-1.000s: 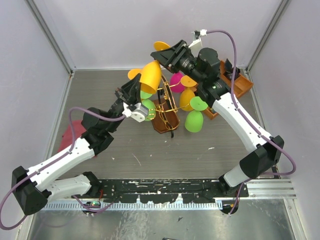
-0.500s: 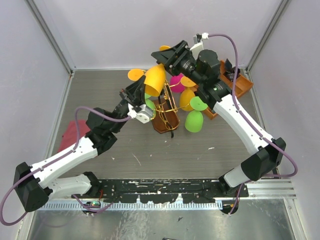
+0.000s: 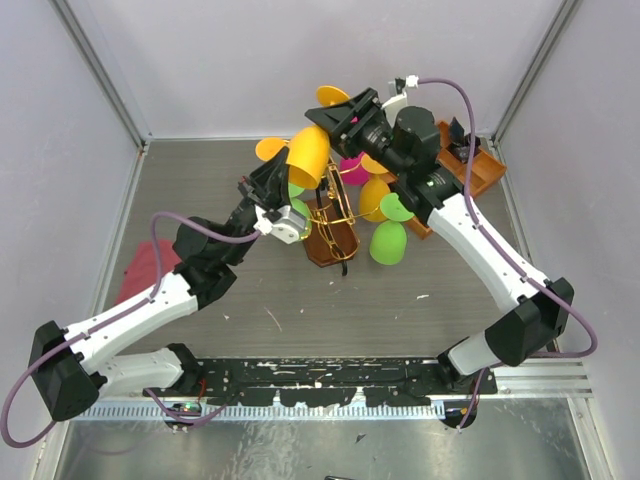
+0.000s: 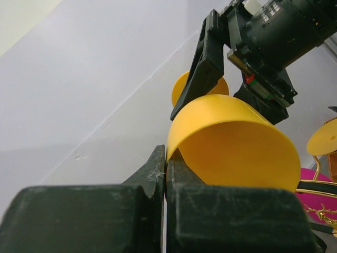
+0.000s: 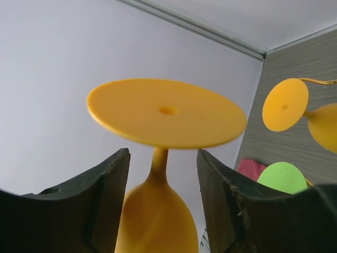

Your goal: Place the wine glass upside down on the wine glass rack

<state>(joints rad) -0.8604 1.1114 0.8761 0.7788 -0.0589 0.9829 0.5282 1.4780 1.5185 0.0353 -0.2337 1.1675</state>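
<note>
Rim of the yellow wine glass (image 4: 231, 145) was pinched tight by the left fingers (image 4: 152, 171), over the wine glass rack (image 3: 328, 242) near the bench's (image 3: 250, 295) far edge. Right fingers (image 5: 110, 184) stood open around its stem. Sliding the stem slowly between the gold wires (image 3: 340, 206) looked best.

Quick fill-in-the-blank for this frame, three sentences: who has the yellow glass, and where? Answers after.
1. The left gripper is shut on the ___ of the yellow wine glass.
2. The right gripper is open, with one finger on each side of the glass's ___.
3. Beside the wine glass rack, the glass nearest the arms' bases is ___.

Missing words: rim; stem; green
</note>
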